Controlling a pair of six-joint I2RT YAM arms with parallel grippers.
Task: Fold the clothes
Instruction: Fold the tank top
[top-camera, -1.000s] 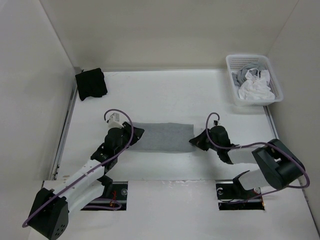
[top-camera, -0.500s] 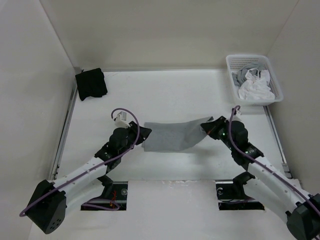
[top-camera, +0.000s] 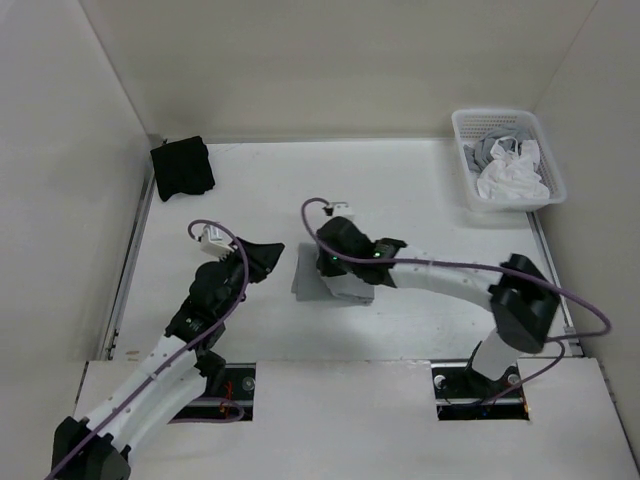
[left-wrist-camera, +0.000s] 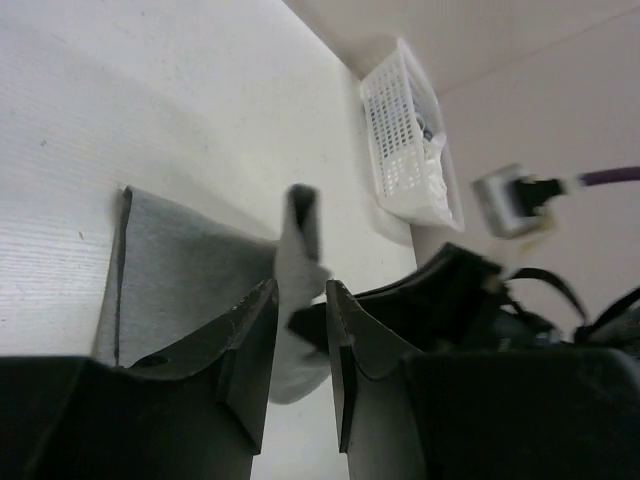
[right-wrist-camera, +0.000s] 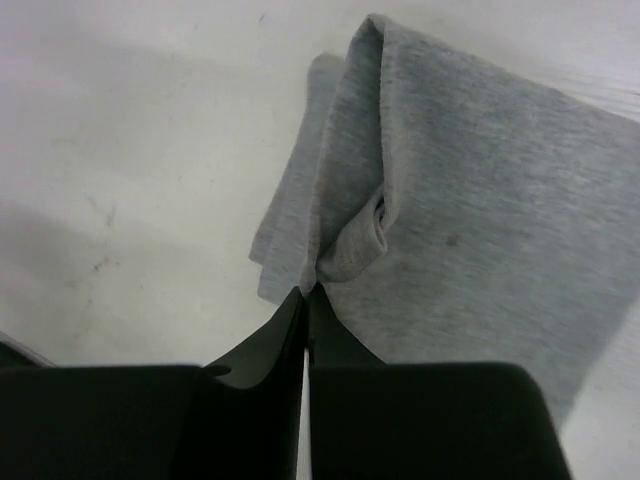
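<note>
From above, my right arm reaches across the table (top-camera: 430, 205) and covers much of the grey top (top-camera: 312, 283). The top lies folded near the middle of the table, a little toward the near edge.

My right wrist camera shows what the overhead view cannot. My right gripper (right-wrist-camera: 305, 292) is closed tight, its tips pinching a raised crease of the top. The fabric bunches into a small roll just past the tips, and part of the rest hangs raised off the table.

My left wrist camera shows my left gripper (left-wrist-camera: 300, 345) with its fingers parted by a narrow gap and nothing between them. Beyond them a flap of the top stands lifted off the table. In the overhead view this gripper sits just beside the top's left edge, not touching it.

A white basket (top-camera: 462, 122) stands at the far right corner. From above I see a white garment (top-camera: 512, 180) and a grey one (top-camera: 485, 152) in it. My left wrist view shows mostly its mesh wall. A black cloth (top-camera: 183, 167) lies at the far left corner.
</note>
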